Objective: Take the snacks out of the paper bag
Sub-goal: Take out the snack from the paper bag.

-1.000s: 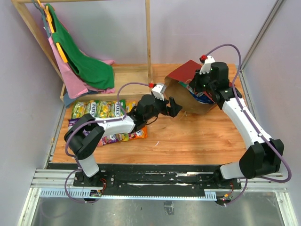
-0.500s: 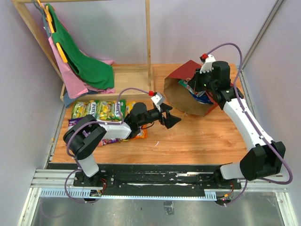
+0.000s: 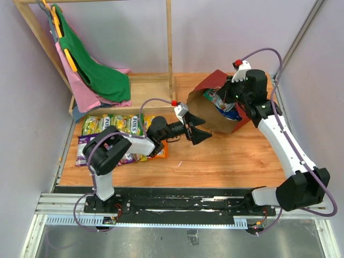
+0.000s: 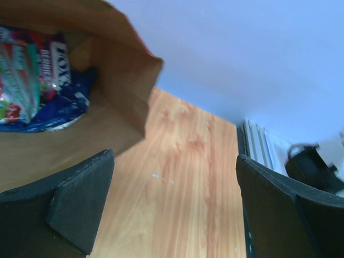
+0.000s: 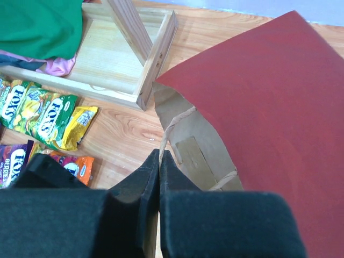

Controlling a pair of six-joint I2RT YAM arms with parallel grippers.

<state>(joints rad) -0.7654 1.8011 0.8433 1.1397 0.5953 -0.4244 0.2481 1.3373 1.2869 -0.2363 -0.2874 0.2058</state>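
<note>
The paper bag [image 3: 210, 117], dark red outside and brown inside, lies at the back right with its mouth open to the left. Inside it are the blue Doritos bag [image 3: 230, 111] and a candy packet [image 3: 215, 98]; both show in the left wrist view, the Doritos bag [image 4: 51, 114] and the packet [image 4: 24, 72]. My right gripper [image 5: 160, 161] is shut on the bag's tan handle [image 5: 171, 126] and holds the upper side up. My left gripper [image 3: 200, 135] is open and empty above the table, just in front of the bag's mouth [image 4: 115, 80]. Several candy packets [image 3: 113, 125] lie at the left.
A wooden rack with green and pink cloths [image 3: 99, 75] on hangers stands at the back left, its base frame [image 5: 126, 70] next to the bag. Candy packets [image 5: 43, 113] lie in front of that frame. The table's right edge and rail [image 4: 258, 156] are near.
My left gripper has swung right and turned to face the bag's mouth. My right gripper has lifted the bag's upper side a little, opening the mouth wider.
</note>
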